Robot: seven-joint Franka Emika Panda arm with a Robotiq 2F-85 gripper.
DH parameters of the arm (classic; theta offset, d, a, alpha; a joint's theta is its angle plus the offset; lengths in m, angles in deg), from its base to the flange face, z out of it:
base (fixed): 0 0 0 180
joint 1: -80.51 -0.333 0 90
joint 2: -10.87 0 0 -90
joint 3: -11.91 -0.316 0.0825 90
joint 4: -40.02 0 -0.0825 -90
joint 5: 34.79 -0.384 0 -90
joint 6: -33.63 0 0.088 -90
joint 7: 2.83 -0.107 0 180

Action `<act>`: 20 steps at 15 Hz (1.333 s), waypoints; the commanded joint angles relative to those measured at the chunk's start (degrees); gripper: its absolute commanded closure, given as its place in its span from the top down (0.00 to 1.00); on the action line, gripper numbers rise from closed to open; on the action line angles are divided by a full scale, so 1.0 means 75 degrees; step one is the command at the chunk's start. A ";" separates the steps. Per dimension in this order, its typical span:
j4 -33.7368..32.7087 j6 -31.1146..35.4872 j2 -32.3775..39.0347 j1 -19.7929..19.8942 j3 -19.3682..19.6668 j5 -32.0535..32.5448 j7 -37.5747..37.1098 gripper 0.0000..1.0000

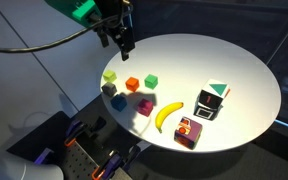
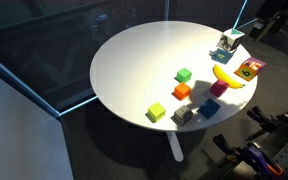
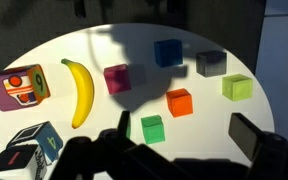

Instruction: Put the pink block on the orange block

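Observation:
The pink block (image 3: 117,78) is a small magenta cube on the round white table, next to the banana (image 3: 79,92); it shows in both exterior views (image 1: 144,105) (image 2: 219,88). The orange block (image 3: 179,101) sits near the middle of the cube group, beside a green cube (image 3: 152,128), and also shows in both exterior views (image 1: 132,84) (image 2: 182,91). My gripper (image 3: 188,135) is open and empty. It hangs well above the table (image 1: 124,44), with the orange and green cubes below it and the pink block off to one side.
A blue cube (image 3: 167,52), a grey cube (image 3: 211,63) and a yellow-green cube (image 3: 238,87) lie around the orange one. A pink-and-yellow printed box (image 3: 19,88) and a white-and-teal box (image 3: 29,145) stand beyond the banana. The table edge (image 1: 269,75) drops to a dark floor.

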 commanded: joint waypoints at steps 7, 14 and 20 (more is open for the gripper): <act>-0.0755 0.1823 0.1606 0.0478 0.0176 0.0277 0.0050 1.00; -0.1354 0.1728 0.3131 0.0794 0.0175 0.0659 -0.0288 1.00; -0.1800 0.1825 0.3923 0.0771 0.0138 0.1494 -0.0966 1.00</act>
